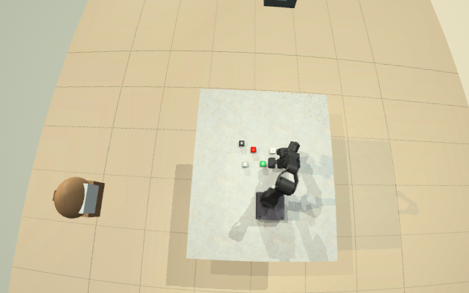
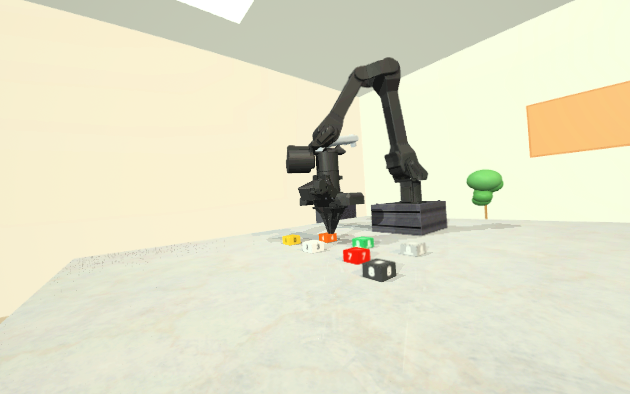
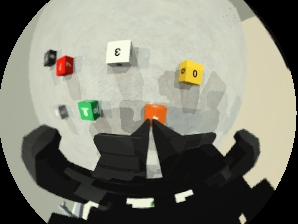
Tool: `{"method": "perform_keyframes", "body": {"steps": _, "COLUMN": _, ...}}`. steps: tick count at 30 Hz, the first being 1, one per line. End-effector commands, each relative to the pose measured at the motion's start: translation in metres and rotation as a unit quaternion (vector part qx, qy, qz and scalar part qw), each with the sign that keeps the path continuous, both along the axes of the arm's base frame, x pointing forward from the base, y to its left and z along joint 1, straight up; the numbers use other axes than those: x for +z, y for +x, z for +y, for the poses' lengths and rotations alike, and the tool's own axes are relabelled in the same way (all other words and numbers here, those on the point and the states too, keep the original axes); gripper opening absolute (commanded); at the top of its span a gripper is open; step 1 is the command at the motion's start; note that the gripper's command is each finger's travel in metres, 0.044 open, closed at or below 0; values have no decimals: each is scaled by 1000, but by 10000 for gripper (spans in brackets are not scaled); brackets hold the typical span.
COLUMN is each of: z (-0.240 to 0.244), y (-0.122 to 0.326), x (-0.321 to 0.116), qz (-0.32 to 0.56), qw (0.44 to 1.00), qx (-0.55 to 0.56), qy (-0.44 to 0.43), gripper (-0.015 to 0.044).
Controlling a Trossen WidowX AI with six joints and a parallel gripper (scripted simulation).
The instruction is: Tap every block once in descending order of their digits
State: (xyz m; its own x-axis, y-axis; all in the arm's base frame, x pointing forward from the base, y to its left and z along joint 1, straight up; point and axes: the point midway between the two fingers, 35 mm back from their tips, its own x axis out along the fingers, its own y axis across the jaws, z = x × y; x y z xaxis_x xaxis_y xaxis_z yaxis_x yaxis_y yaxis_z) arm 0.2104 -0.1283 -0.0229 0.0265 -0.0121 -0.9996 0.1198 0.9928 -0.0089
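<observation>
My gripper (image 2: pixel 331 233) (image 3: pixel 150 121) is shut and empty, pointing down with its tips at the top of the orange block (image 2: pixel 327 238) (image 3: pixel 155 110), apparently a 4. Whether they touch is unclear. The yellow block (image 2: pixel 291 240) (image 3: pixel 191 73) shows 0. The white block (image 1: pixel 272 151) (image 2: pixel 313 246) (image 3: pixel 119 52) shows 3. The red block (image 1: pixel 253 149) (image 2: pixel 356 255) (image 3: pixel 64 66) shows 7. The black block (image 1: pixel 241 143) (image 2: pixel 379 270) (image 3: pixel 50 58) looks like 8. Digits on the green block (image 1: pixel 263 163) (image 2: pixel 363 242) (image 3: pixel 89 110) and pale grey block (image 1: pixel 245 164) (image 2: pixel 413 249) (image 3: pixel 61 111) are unclear. The arm hides orange and yellow in the top view.
The blocks stand apart on the pale table (image 1: pixel 219 223) (image 2: pixel 265 325). The green block is beside orange, while white and yellow lie on the side away from the arm's dark base (image 1: pixel 270 208) (image 2: pixel 409 217). The arm's shadows fall on the table.
</observation>
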Motion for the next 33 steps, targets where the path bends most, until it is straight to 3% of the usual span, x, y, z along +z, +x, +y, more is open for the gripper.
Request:
{"method": "perform_keyframes", "body": {"steps": 1, "z": 1, "y": -2, "x": -4, "qz": 3, "qw": 1000, "qx": -2, "qy": 2, "gripper": 20}}
{"method": "perform_keyframes", "body": {"steps": 12, "z": 1, "y": -2, "x": 29, "qz": 3, "qw": 1000, "qx": -2, "qy": 2, "gripper": 20}}
{"method": "perform_keyframes", "body": {"steps": 18, "z": 1, "y": -3, "x": 105, "qz": 2, "qw": 1000, "qx": -2, "qy": 1, "gripper": 20}}
{"method": "perform_keyframes", "body": {"steps": 25, "z": 2, "y": -1, "x": 108, "qz": 2, "qw": 1000, "qx": -2, "qy": 2, "gripper": 20}}
{"method": "perform_keyframes", "body": {"steps": 33, "z": 44, "y": 95, "x": 111, "qz": -2, "qw": 1000, "qx": -2, "qy": 4, "gripper": 20}}
